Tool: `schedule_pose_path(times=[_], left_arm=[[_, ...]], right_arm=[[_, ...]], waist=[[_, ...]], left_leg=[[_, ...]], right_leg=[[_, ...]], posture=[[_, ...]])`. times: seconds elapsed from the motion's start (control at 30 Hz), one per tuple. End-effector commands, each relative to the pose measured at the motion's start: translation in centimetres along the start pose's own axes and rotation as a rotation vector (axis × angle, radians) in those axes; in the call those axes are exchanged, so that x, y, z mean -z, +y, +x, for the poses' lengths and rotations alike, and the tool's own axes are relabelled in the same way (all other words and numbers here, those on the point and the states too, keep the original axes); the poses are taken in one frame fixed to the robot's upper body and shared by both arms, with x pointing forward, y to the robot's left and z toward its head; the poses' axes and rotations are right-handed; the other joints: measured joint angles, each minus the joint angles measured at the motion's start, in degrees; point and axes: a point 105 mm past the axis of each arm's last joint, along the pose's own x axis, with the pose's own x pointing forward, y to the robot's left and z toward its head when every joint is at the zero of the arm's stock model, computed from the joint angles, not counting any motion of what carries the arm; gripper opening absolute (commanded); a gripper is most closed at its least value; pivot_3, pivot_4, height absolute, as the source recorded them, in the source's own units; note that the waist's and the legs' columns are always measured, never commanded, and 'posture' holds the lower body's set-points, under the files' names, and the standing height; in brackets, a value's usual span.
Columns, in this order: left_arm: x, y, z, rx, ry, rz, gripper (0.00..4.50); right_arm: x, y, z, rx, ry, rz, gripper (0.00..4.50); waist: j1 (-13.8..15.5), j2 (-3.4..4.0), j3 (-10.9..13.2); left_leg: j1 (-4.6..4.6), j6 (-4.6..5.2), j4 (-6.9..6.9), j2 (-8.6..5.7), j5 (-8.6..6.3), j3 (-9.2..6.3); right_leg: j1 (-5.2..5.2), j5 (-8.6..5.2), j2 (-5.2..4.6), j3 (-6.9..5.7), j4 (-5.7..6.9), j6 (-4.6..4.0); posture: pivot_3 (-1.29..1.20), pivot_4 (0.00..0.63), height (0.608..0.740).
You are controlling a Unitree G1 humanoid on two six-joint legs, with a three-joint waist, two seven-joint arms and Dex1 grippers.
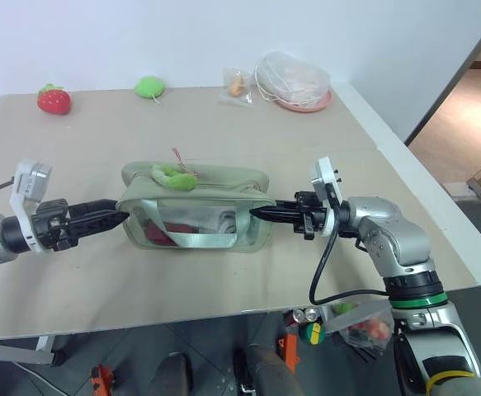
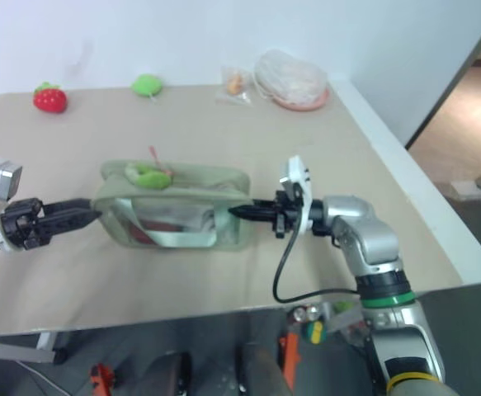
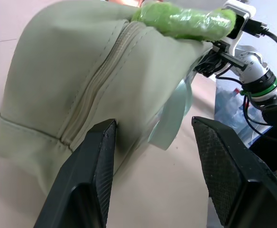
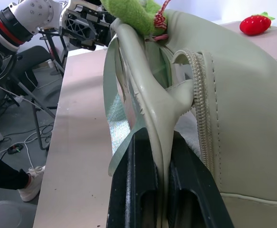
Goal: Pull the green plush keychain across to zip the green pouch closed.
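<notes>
I'm pinching the end tab of the one green pouch (image 1: 195, 206), mid-worktop (image 1: 223, 280), with my right hand (image 1: 261, 214); my left hand (image 3: 152, 175) is hovering spread at the other end, holding nothing. The single green plush keychain (image 1: 172, 175) is lying on top near my left. It looks soft, light and squashy; I'd grip its middle, not the thin cord.

The path straight ahead of the open left gripper (image 1: 118, 217) is blocked by the green pouch (image 1: 195, 206), whose far end is pinched by the right gripper (image 1: 257, 214), while bare table (image 1: 248, 132) is left beyond it.
</notes>
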Motion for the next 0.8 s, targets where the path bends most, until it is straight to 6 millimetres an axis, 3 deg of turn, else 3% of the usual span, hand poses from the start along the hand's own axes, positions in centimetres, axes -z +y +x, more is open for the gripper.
schedule_pose_path(times=[0.03, 0.3, 0.7, 0.73, 0.8], left_arm=[[-1.1, 0.2, 0.0, -0.007, -0.011, 0.037, 2.37], [-0.4, 0.5, 1.2, -0.004, 0.000, 0.035, 0.03], [0.2, 0.1, 2.0, 0.018, 0.016, 0.059, 0.03], [0.2, 0.1, 2.1, 0.019, 0.016, 0.059, 0.00], [0.3, 0.0, 2.3, 0.024, 0.014, 0.062, 0.00]], right_arm=[[-1.2, 0.2, -0.3, 0.000, -0.024, -0.043, 0.00], [-1.2, 0.3, -0.4, 0.003, -0.022, -0.041, 0.00], [-1.6, -0.4, -1.0, 0.071, -0.040, -0.014, 0.00], [-1.6, -0.3, -1.1, 0.070, -0.038, -0.007, 0.71], [-1.5, 0.1, -1.4, 0.062, -0.024, -0.001, 1.39]], waist=[[0.01, 0.00, 0.00], [0.00, 0.00, 0.00], [0.04, 0.00, 0.00], [0.06, 0.00, 0.00], [0.30, 0.00, 0.00]], left_leg=[[0.00, 0.00, 0.00, 0.00, 0.00, -0.01], [-0.01, 0.00, 0.00, -0.01, -0.01, 0.02], [0.00, 0.00, 0.02, -0.02, 0.00, 0.01], [0.00, 0.00, 0.02, -0.03, 0.00, 0.01], [-0.02, 0.00, 0.02, -0.05, 0.00, 0.02]], right_leg=[[0.00, 0.00, 0.00, 0.00, 0.00, 0.00], [0.01, 0.00, -0.01, 0.04, 0.00, 0.00], [0.04, 0.01, -0.02, 0.04, 0.00, 0.01], [0.04, 0.01, -0.03, 0.04, 0.00, 0.02], [0.04, 0.01, -0.03, 0.05, 0.00, 0.02]], posture=[[0.00, 0.150, 0.740], [0.00, 0.150, 0.740], [0.00, 0.150, 0.740], [0.00, 0.150, 0.740], [0.00, 0.150, 0.740]])
